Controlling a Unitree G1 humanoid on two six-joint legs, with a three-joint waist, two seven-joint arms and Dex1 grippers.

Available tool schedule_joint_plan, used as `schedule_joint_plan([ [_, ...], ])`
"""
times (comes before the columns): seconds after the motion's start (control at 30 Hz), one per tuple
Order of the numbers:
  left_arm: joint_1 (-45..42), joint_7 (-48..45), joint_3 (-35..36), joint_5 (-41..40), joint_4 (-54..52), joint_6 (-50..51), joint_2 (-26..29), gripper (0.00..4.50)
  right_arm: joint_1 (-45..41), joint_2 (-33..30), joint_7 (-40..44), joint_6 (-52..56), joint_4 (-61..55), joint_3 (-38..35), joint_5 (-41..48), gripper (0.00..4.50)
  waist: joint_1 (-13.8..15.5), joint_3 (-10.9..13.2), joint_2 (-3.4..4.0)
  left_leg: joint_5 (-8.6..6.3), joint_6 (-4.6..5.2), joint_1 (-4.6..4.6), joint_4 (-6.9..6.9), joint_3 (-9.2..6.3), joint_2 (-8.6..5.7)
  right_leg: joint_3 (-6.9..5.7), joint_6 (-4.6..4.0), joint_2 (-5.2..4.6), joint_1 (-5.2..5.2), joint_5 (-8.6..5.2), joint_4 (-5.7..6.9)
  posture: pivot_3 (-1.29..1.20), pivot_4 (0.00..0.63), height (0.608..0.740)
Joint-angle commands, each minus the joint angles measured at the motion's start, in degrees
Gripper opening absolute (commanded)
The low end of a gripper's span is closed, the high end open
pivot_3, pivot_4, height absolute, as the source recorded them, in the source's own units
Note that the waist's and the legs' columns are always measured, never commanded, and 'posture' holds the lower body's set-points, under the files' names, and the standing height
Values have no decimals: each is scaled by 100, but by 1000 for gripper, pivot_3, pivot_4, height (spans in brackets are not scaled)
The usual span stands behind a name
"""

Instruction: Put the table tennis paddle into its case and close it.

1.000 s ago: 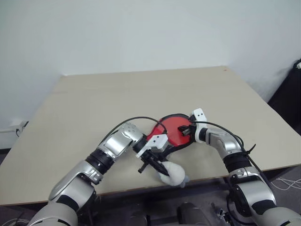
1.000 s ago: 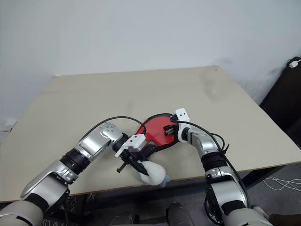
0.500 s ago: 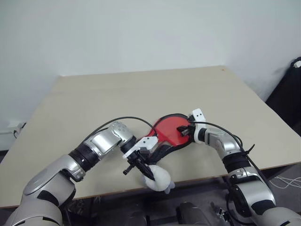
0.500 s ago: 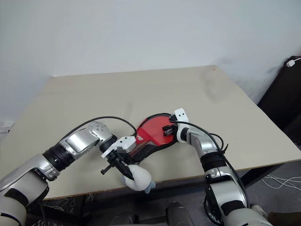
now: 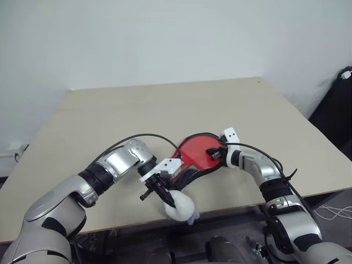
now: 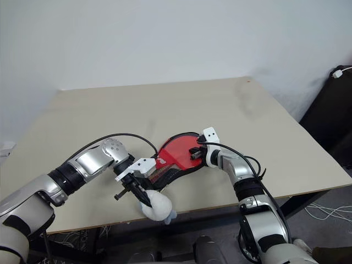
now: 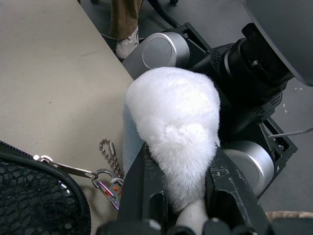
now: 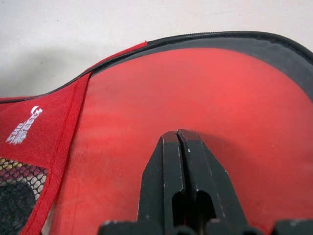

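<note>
Fingers: left (image 7: 178, 196) clamped on fluffy ball (image 7: 173, 125); right (image 8: 180, 139) shut, empty, atop case.
Could snap chain (image 7: 105, 152), dragging case (image 5: 184, 173) off worktop (image 5: 165, 104).

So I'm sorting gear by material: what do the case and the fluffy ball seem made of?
The case looks like red woven fabric with stitched seams, black mesh and black trim. The fluffy ball looks like soft white plush or faux fur, matte; likely synthetic.
</note>
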Motion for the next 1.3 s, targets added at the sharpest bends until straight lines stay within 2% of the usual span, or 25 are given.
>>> schedule_joint_plan([
  [0.03,24,-27,330,15,101,50,-21,717,79,14,-13,63,106,41,-93,0,0,0,0,0,0,0,0,1,0,3,0,0,0,0,0,0,0,740],
  [0.43,47,-27,445,-397,-60,426,46,4074,19,18,18,46,169,69,-119,0,-3,0,0,0,0,-1,1,21,-10,41,0,0,0,0,-4,0,0,740],
  [0.5,46,-27,501,-562,-136,536,79,4460,3,22,27,34,190,76,-123,0,-5,0,-1,0,0,-1,1,22,-10,43,0,0,0,0,-4,0,0,740],
  [0.6,52,-27,581,-639,-177,588,100,4460,-16,27,44,14,220,88,-131,0,-4,0,-1,0,0,-1,2,23,-11,46,0,0,-1,0,-4,0,0,740],
  [0.7,143,-27,960,-735,-166,717,32,4460,-47,43,52,-1,250,95,-135,0,-9,0,0,0,0,-1,2,25,-12,49,0,0,-2,0,-5,0,0,740],
  [0.83,250,89,1935,-808,99,1089,-361,4460,-78,69,68,-110,277,73,-127,0,-7,1,-1,0,0,-3,5,24,-12,48,0,0,-2,0,-5,0,0,740],
  [0.97,273,908,2922,-690,672,1161,-871,4460,-51,73,72,-242,86,5,-97,0,-27,1,-1,0,0,-2,7,26,-13,50,2,0,-3,1,-6,0,0,740],
  [1.1,317,1943,3811,-330,1363,402,-1336,4460,58,29,1,-391,-384,1,-118,0,-31,1,0,0,-1,-5,2,23,-13,50,15,1,-9,9,-4,0,0,740],
  [1.3,351,3663,4544,638,2776,-1282,-1665,4460,219,27,-487,-564,-983,-204,-156,0,-9,2,0,-1,-2,-19,-4,25,-20,59,17,0,-20,10,-12,0,0,740],
])
